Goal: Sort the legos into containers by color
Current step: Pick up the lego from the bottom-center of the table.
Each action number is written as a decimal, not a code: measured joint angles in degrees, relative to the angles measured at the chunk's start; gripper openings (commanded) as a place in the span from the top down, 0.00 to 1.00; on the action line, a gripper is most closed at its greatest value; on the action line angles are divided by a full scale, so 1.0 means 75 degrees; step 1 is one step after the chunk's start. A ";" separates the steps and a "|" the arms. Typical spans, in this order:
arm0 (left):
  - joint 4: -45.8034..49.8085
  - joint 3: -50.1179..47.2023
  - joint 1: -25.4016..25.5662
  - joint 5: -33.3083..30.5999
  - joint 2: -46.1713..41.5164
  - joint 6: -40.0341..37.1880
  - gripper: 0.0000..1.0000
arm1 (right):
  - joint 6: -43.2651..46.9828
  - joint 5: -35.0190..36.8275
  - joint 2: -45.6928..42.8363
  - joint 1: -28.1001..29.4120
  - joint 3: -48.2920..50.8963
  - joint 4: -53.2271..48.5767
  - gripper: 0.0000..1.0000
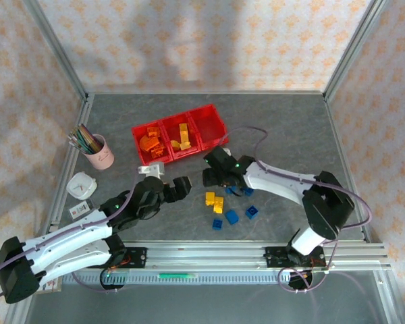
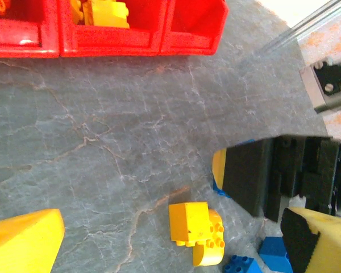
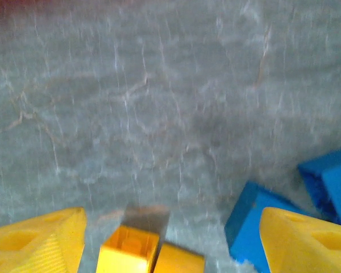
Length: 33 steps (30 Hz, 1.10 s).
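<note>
We are judging the sort to be well along, with a pick-up of the leftover pieces in hand. In the top view the bins are sitting toward 12 o'clock on the worktop. The left one is holding orange pieces, the middle one yellow, and the right one is showing bare. The loose legos, yellow and blue, are lying at about 5 o'clock from the bins, near the arm bases. The right pincer is hovering low over that pile with its fingers standing wide apart and gripping nothing. In its wrist view a yellow brick is lying between the fingers toward 7 o'clock, apart from both, and a blue brick is lying partly behind the right finger. The left pincer is waiting at 9 o'clock of the pile, fully spread and holding nothing. We are expecting the next move to call for centring the right pincer on one brick alone, lowering and closing. It would then be carrying the brick toward 11 o'clock to the matching bin: middle for yellow, the bare right one for blue.
</note>
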State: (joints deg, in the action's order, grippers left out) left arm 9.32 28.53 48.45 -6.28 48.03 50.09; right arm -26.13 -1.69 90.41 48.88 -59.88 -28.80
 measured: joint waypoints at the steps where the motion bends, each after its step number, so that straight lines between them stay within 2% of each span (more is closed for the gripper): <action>1: -0.0041 -0.0041 0.0105 -0.0055 0.0000 0.0041 0.01 | -0.0114 -0.0009 -0.0093 0.0090 0.0122 0.0003 0.20; 7: -0.0213 -0.0128 0.0495 -0.0379 0.0070 0.0286 0.01 | -0.0863 -0.0044 -0.0353 0.0600 0.0676 0.0076 0.23; 16: -0.0370 -0.0379 0.0592 -0.0624 0.0006 0.0493 0.01 | -0.1396 -0.0093 -0.0163 0.1142 0.0790 0.0396 0.35; 26: -0.0364 -0.0536 0.0592 -0.0775 -0.0297 0.0577 0.01 | -0.1332 0.0058 0.0597 0.1230 0.0481 0.0449 0.45; 33: -0.0353 -0.0580 0.0592 -0.0836 -0.0361 0.0606 0.01 | -0.1174 0.0204 0.1072 0.1230 0.0096 0.0443 0.46</action>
State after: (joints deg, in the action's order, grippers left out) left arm 6.68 24.18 52.88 -12.56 45.32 54.63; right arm -34.94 -0.16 98.45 58.11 -59.16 -25.47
